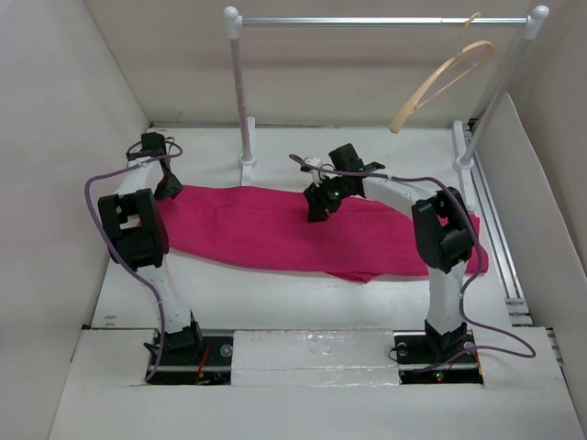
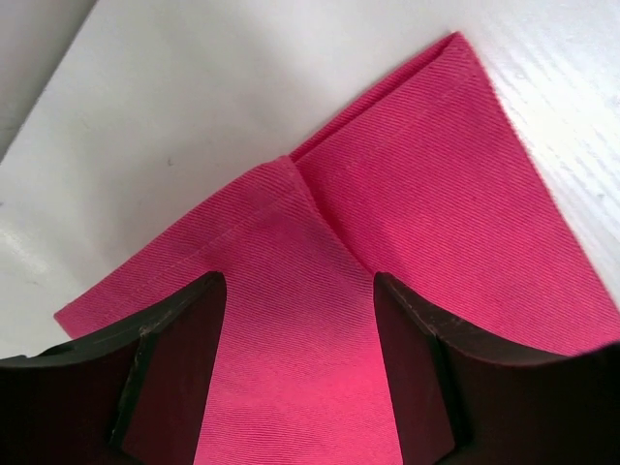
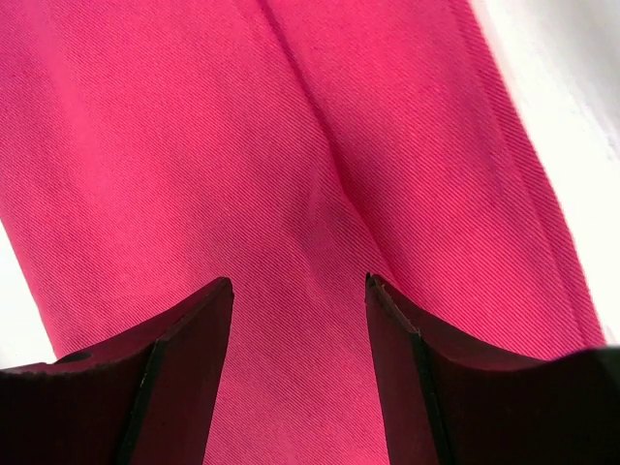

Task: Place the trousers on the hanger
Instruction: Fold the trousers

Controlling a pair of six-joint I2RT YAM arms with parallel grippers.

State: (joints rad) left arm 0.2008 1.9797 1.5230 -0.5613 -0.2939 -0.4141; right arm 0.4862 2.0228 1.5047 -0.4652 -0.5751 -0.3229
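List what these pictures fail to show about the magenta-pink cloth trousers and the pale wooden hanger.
- Top view: the right arm covers part of the magenta-pink cloth trousers' right end.
- Top view: the curved pale wooden hanger's hook is too thin to trace.
- Wrist views: frame edges crop the trousers; waist or leg ends cannot be told.

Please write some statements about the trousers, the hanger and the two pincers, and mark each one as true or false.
1. The hanger hangs on the rail. True.
2. The trousers are draped over the hanger. False: they lie flat on the table.
3. The left pincer is at the left end of the trousers. True.
4. The right pincer holds the hanger. False: it is over the middle of the trousers, far from the hanger.
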